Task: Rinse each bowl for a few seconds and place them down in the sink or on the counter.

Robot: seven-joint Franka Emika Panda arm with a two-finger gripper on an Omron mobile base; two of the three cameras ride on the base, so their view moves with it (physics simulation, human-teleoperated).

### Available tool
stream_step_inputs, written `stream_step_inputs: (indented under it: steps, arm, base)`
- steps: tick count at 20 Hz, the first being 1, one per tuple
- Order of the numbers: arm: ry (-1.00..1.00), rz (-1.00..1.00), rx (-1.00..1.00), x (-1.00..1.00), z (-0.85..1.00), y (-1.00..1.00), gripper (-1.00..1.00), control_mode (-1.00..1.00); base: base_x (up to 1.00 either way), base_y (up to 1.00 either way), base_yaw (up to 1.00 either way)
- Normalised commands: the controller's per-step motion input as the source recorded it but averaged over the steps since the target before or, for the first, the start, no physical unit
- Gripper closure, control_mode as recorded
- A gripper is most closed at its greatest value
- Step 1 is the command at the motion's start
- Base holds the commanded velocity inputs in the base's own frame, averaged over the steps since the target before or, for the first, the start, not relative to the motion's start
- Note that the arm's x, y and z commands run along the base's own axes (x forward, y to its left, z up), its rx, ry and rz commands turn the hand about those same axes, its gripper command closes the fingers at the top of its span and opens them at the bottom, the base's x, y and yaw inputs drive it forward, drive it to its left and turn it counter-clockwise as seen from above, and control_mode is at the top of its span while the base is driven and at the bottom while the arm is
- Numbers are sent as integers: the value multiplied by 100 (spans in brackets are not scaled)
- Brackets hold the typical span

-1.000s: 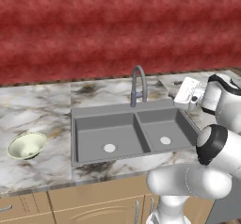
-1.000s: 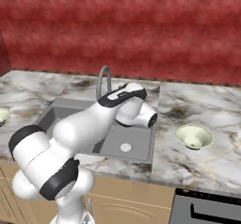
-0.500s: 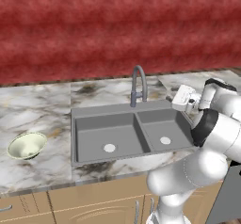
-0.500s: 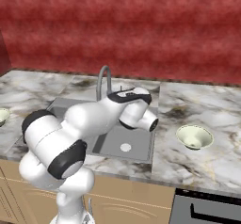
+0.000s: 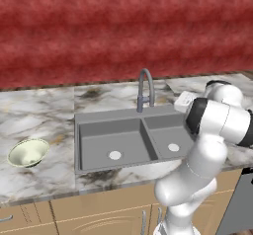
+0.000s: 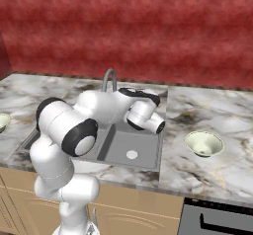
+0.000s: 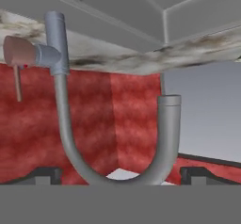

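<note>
Facing: the end effector (image 7: 120, 173), fingers spread wide and holding nothing, pointed at the faucet (image 7: 70, 138) over the sink (image 6: 143, 145).
Nearer bowl (image 6: 204, 143): on the surface (image 6: 217, 110), off to the arm's right.
Other bowl (image 5: 28, 152): far left of the sink.

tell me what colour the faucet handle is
The faucet handle is a reddish-brown, copper-like tone, clearest in the hand view.
</note>
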Motion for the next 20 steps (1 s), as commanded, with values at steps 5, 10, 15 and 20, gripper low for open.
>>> stream_step_inputs:
  steps: [5,10,15,20]
  arm:
    - [13,0,5,48,-19,0,-100,-100]
    - [9,0,1,49,-16,7,-100,-100]
    - [2,0,0,32,-16,3,-100,-100]
    - [0,5,0,13,-17,0,-100,-100]
  base:
    - [0,0,0]
    - [0,0,0]
    - [0,0,0]
    - [0,0,0]
